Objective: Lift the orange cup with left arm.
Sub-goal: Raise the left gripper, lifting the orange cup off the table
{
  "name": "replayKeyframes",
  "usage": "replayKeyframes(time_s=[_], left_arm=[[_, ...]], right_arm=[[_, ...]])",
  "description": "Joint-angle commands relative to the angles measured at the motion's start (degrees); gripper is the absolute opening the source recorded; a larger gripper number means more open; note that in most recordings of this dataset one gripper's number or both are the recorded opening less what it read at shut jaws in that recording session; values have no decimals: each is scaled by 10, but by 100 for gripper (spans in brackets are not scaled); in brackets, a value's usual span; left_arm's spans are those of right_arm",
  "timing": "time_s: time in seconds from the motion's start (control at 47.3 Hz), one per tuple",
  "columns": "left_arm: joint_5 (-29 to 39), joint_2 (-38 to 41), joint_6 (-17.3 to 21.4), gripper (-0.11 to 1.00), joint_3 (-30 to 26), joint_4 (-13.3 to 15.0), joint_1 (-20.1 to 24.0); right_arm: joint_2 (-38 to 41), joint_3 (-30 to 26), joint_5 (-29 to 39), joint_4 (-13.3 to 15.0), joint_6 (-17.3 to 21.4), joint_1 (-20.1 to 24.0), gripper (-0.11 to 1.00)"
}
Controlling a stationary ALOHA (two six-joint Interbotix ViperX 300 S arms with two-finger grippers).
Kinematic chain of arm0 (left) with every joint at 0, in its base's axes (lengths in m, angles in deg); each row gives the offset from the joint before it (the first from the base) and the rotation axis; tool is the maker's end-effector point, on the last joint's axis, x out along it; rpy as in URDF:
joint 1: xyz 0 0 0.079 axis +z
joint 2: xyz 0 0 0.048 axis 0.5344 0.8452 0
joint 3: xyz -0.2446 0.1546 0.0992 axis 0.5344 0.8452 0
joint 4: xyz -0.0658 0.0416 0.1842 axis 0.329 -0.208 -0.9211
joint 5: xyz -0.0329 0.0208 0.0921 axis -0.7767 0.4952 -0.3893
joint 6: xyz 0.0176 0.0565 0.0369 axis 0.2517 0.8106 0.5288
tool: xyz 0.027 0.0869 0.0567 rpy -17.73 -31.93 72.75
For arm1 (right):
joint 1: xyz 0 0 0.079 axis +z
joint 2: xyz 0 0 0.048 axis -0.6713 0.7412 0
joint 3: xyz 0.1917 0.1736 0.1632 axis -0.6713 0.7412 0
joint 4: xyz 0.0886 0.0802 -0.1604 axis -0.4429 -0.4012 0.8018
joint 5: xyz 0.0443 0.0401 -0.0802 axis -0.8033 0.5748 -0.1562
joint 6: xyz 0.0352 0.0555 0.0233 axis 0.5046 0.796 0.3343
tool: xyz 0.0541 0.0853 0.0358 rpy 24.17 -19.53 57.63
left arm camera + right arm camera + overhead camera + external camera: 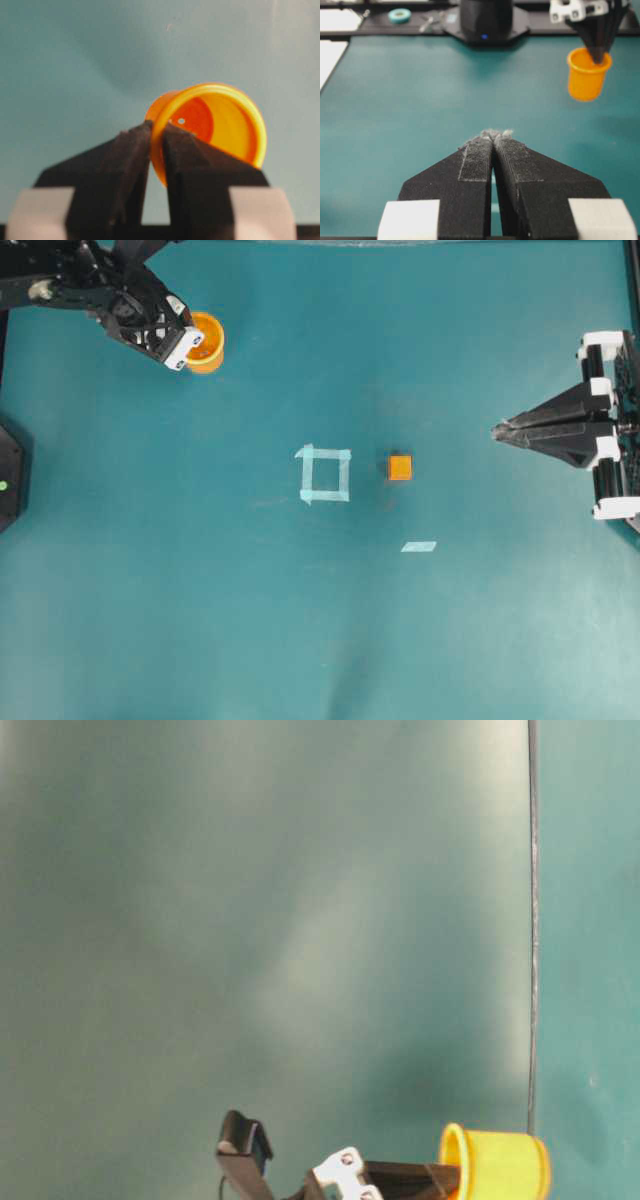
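The left arm's fingers [156,137] are clamped on the near wall of the orange cup [215,125], one inside the rim and one outside, so the cup hangs beyond their tips, clear above the counter [445,100].

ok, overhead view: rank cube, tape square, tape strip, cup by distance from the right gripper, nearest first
1. Cube: left of the right gripper, nearest.
2. Tape strip: lower left of it, only slightly farther than the cube.
3. Tape square: beyond the cube.
4. Cup: far upper left, gripped by the left gripper.
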Motion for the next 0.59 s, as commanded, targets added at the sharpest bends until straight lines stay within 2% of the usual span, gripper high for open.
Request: replayKeyframes(time_s=[0.0, 0.571], left_arm=[[4, -21, 1, 8, -18, 1, -2], [36, -69, 1, 8, -29, 1, -2]], right_arm=[[2, -17, -2, -1, 1, -1, 0], [2, -17, -2, -1, 1, -1, 0]])
